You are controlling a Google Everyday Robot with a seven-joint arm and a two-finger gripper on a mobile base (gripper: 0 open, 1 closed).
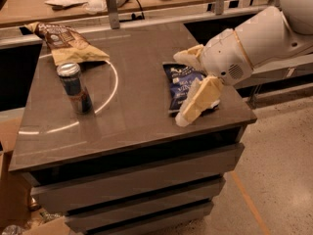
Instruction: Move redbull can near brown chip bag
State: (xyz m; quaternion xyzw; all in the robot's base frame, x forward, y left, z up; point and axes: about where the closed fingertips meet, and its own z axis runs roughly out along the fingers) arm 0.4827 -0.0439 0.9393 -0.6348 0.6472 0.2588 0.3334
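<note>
On the tabletop (132, 121), the brown chip bag (68, 45) lies back left, with the can (76, 88) upright near it in front. Bag contents are hidden. The reach is in hand: the end effector (179, 88), fingers (200, 97) spread and empty, hovers over the blue bag (176, 76). Next it must cross to the can.

Nothing is legible: the white lettering on the blue bag (177, 83) is partly covered by the gripper (192, 80), its fingers spread above it.
</note>
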